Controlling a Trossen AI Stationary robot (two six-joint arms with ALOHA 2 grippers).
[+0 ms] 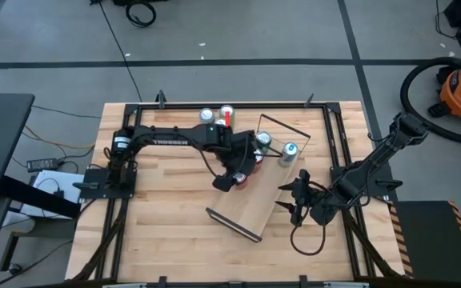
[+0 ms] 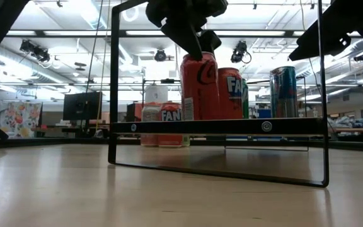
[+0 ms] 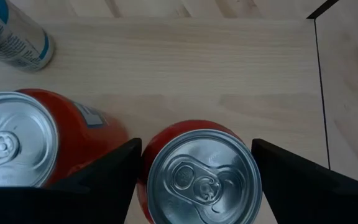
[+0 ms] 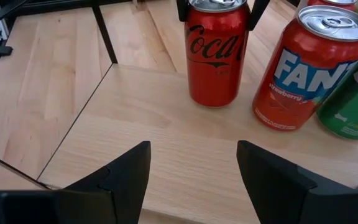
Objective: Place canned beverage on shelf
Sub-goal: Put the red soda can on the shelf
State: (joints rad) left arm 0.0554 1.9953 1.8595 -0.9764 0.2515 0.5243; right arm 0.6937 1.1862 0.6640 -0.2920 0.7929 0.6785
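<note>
A red Coca-Cola can [image 4: 215, 56] stands upright on the shelf, a light-wood plank [image 4: 166, 124] with black wire end frames [image 2: 113, 94]. Its bottom is on the plank. My left gripper [image 3: 196, 154] is above it, over the shelf's middle [image 1: 242, 170], shut on the can; the can's silver top [image 3: 204, 177] shows between its fingers. My right gripper [image 4: 194, 186] is open and empty, low at the shelf's right side [image 1: 294, 196], pointing at the cans. My left gripper pinches the Coca-Cola can between its two fingers [image 3: 114, 171], on opposite sides of its upper wall just under the rim [image 4: 192, 22]. The fingers come from above, pointing down. The can is upright with its bottom [image 4: 213, 102] on the shelf plank.
A strawberry Fanta can [image 4: 303, 74], a green can [image 4: 353, 99] and a blue-and-silver can [image 2: 283, 91] also stand on the shelf beside the Coca-Cola can. Three more cans [image 1: 206, 116] [image 1: 227, 114] stand on the table near its far edge. Black rails frame the tabletop [image 1: 174, 240].
</note>
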